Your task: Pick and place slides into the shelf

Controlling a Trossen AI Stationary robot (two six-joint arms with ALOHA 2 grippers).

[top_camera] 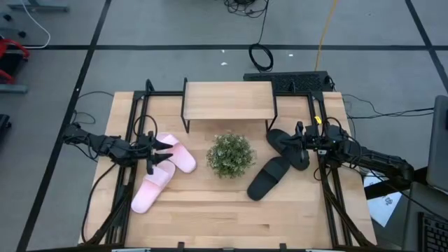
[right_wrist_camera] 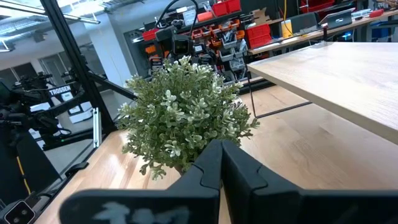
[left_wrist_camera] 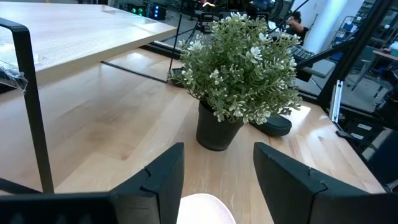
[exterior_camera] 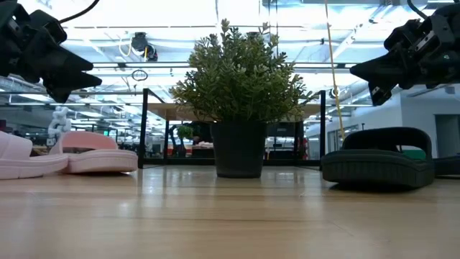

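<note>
The shelf (top_camera: pixel 227 101), a light plank on thin black legs, stands at the far middle of the table. Two pink slides (top_camera: pixel 178 155) (top_camera: pixel 152 187) lie soles down at the left. Two black slides (top_camera: pixel 287 147) (top_camera: pixel 269 178) lie at the right. My left gripper (top_camera: pixel 166 151) hovers open and roughly level over the pink pair. One pink slide's end (left_wrist_camera: pixel 205 210) shows below its fingers. My right gripper (top_camera: pixel 299 134) hovers shut above the farther black slide. In the low view both grippers (exterior_camera: pixel 72 75) (exterior_camera: pixel 366 75) stand well above the table.
A potted green plant (top_camera: pixel 230 155) stands in the table's middle, between the two pairs and in front of the shelf. Black frame rails (top_camera: pixel 133 126) (top_camera: pixel 325 189) run along the table's left and right sides. Bare wood (top_camera: pixel 224 217) lies toward the near edge.
</note>
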